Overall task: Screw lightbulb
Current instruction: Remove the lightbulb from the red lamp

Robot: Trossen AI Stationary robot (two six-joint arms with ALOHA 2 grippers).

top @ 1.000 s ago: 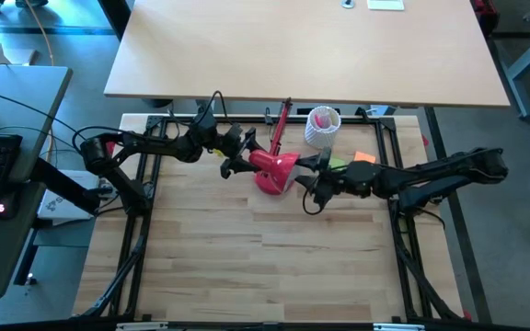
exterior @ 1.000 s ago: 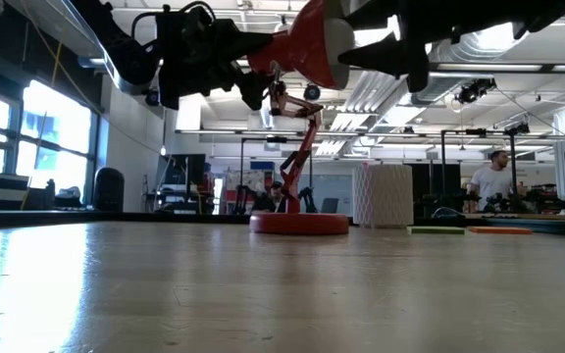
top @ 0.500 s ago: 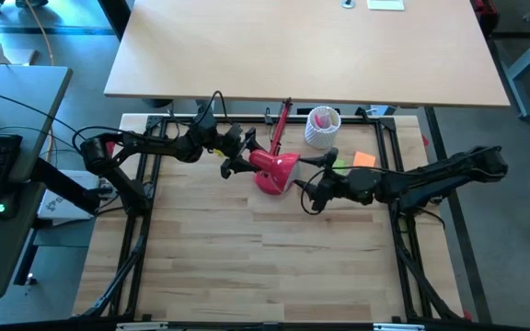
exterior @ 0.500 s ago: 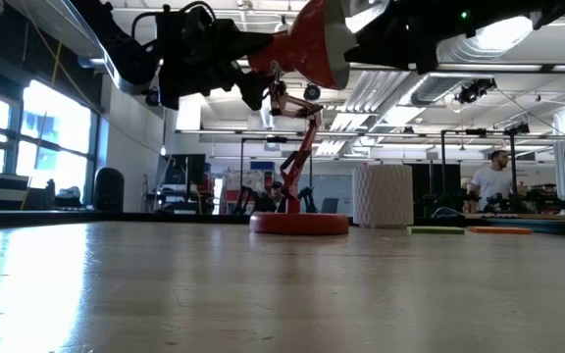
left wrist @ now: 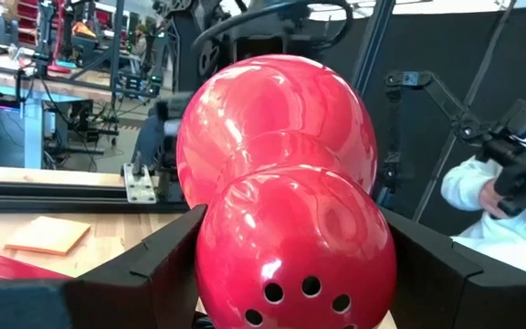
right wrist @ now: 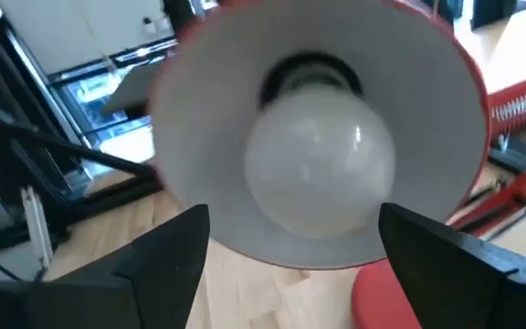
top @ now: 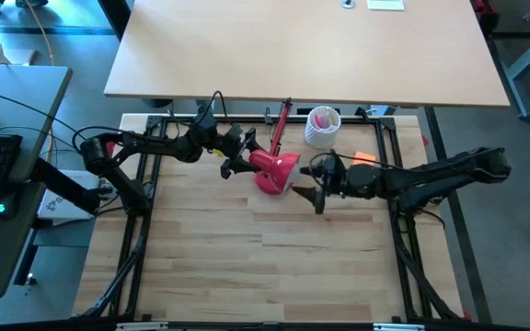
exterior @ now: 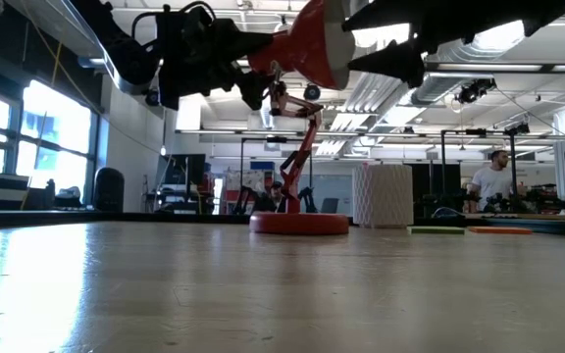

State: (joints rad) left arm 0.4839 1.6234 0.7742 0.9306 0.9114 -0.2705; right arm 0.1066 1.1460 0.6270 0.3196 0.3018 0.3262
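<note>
Lightbulb (right wrist: 319,169), small white globe, sits inside the glossy red lamp shade (right wrist: 468,110); right gripper (right wrist: 295,239) spread open just before it, apart; left gripper (left wrist: 290,265) clamps the shade's back

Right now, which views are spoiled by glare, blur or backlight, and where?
Right wrist view: the lightbulb and the lamp shade are soft and out of focus. Low view: ceiling lights backlight the arms into silhouettes. Left wrist view: sharp, with bright reflections on the glossy shade. High view: evenly lit.

Lightbulb (right wrist: 320,163) screw base hidden inside lamp shade (right wrist: 199,137); probably seated in socket.
</note>
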